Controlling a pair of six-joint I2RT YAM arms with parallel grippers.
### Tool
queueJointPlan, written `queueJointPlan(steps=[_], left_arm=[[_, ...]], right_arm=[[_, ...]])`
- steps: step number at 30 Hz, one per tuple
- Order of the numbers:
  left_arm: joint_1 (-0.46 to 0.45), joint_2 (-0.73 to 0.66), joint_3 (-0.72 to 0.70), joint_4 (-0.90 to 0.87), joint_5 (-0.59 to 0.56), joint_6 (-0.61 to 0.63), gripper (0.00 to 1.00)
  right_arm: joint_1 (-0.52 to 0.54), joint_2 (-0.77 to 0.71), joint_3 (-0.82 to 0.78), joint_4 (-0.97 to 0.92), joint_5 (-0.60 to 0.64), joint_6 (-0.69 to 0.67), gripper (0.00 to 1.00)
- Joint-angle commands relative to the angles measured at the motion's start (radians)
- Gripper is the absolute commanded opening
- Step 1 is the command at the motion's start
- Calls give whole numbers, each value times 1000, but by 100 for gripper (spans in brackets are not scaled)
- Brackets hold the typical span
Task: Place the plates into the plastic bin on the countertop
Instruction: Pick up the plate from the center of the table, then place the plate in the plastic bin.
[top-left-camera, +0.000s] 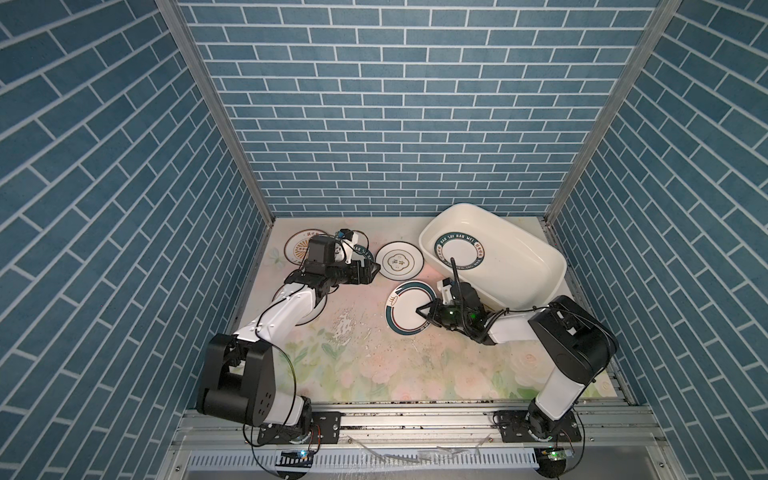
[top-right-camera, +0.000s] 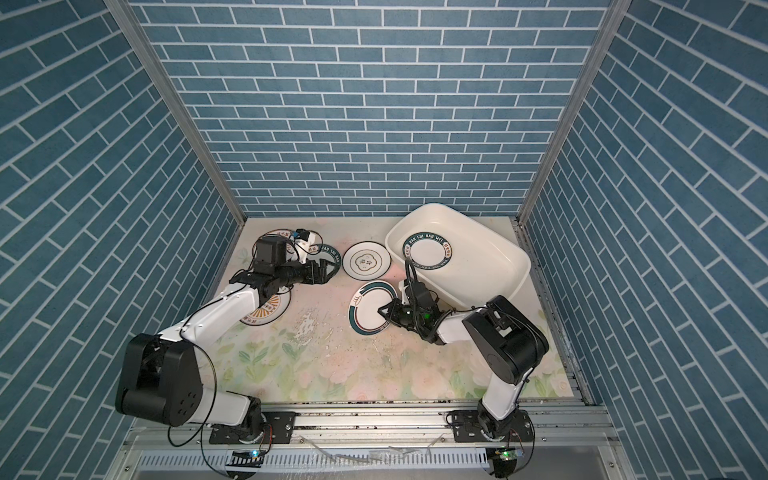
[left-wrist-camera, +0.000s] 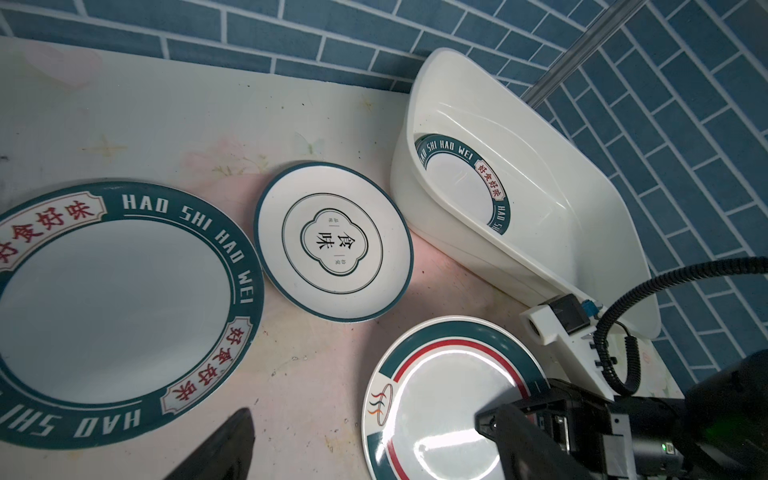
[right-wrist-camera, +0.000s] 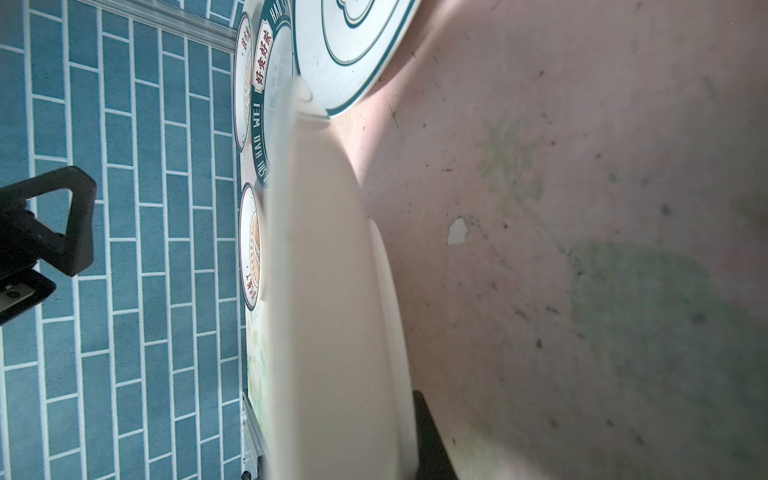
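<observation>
Beneath the spread left gripper (top-left-camera: 371, 267) lay a HAO SHI HAO WEI plate (left-wrist-camera: 116, 307); the right gripper (top-left-camera: 423, 311) pinched the rim of the green-ringed plate (top-left-camera: 405, 311) — pick-up step, likely — next needing a lift over the wall of the plastic bin (top-left-camera: 536, 266) beyond.

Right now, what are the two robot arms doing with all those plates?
They're loading plates into the plastic bin. One lettered plate already lies inside. The right gripper is shut on the rim of the green-ringed plate, just beside the bin. The left gripper is open over another lettered plate on the countertop. The emblem plate and two sunburst plates sit there too.
</observation>
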Motion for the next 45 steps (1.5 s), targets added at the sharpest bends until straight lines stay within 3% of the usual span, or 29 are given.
queueJointPlan(steps=[1, 23, 29, 45], left_arm=[[12, -17, 5, -13, 4, -7, 92], [103, -63, -5, 24, 15, -51, 92], [117, -114, -12, -5, -44, -5, 92], [154, -146, -29, -15, -12, 6, 92]], right_arm=[[2, -45, 36, -3, -21, -5, 10], [-8, -104, 216, -175, -70, -55, 11], [-21, -97, 298, -239, -94, -78, 11], [-191, -83, 514, -317, -220, -72, 11]])
